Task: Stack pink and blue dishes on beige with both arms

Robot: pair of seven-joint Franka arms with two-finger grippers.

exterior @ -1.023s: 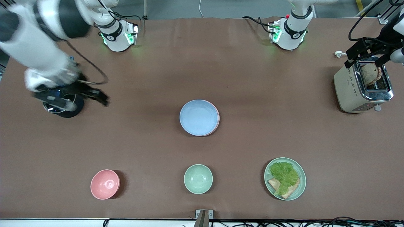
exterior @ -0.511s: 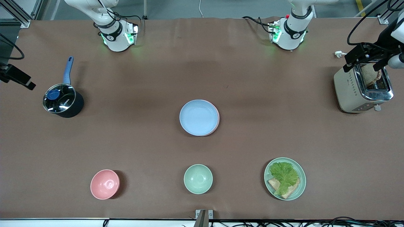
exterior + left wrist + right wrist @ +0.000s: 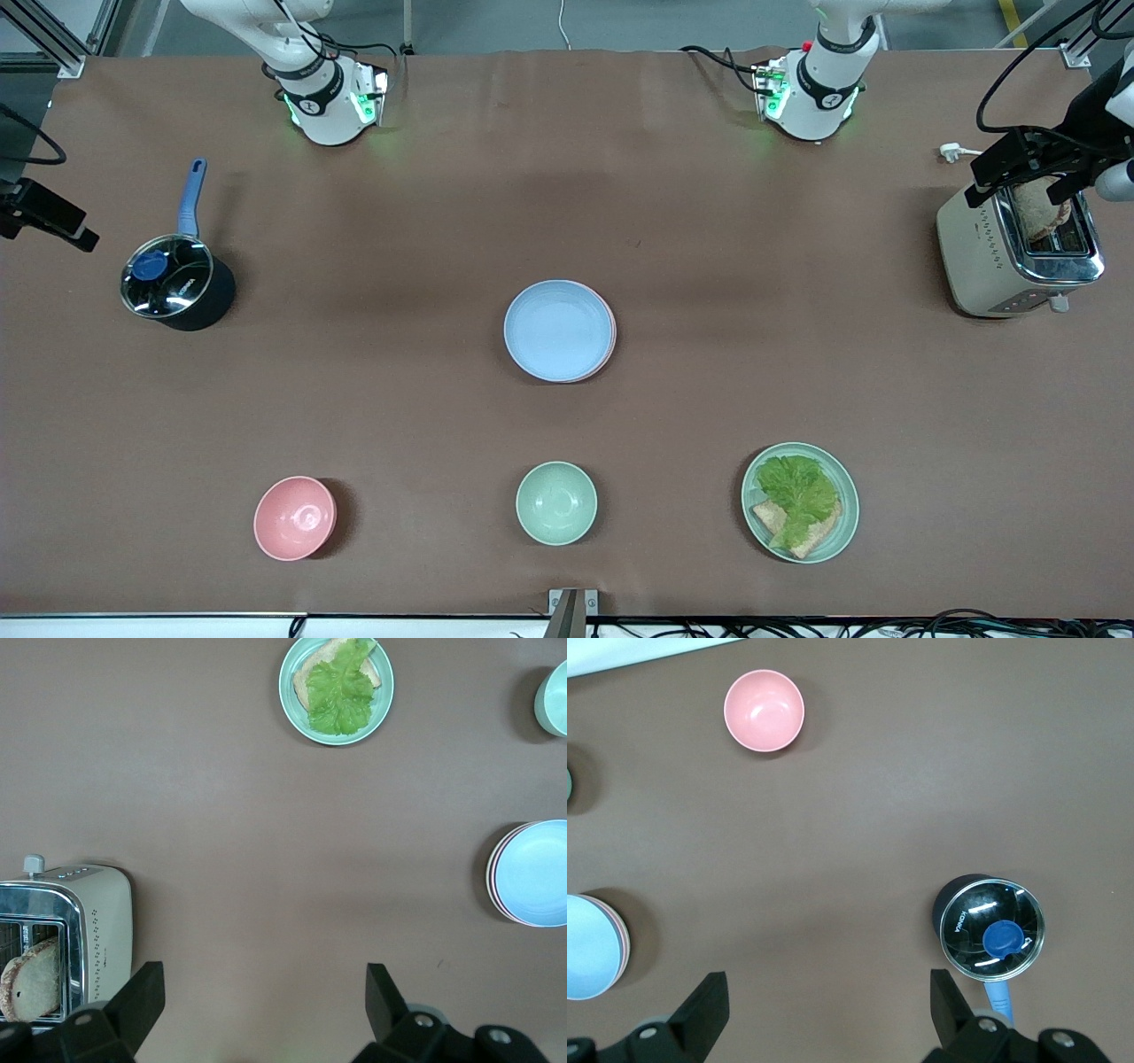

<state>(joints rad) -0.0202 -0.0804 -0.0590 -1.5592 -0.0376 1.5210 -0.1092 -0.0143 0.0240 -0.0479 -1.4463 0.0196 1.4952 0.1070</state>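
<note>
The light blue round matte plate [image 3: 558, 330] sits mid-tabletop on a pale pink plate [image 3: 611, 337], of which only a rim edge peeks out; any beige plate beneath is hidden, so the stack looks finished. Toward the left arm's end from the stack, the left end effector [image 3: 1028, 164] hangs spread wide over the cream toaster [image 3: 983, 252]. Toward the right arm's end, the right end effector [image 3: 824, 1014], also wide and empty, hangs near the lidded black saucepan [image 3: 173, 288]. Both seem parked clear.

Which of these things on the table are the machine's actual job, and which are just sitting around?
Job: blue plate stacked on pink plate; left pincer and right pincer, both open.

Lying about: pink bowl, green bowl, lettuce plate, toaster, lidded saucepan.
</note>
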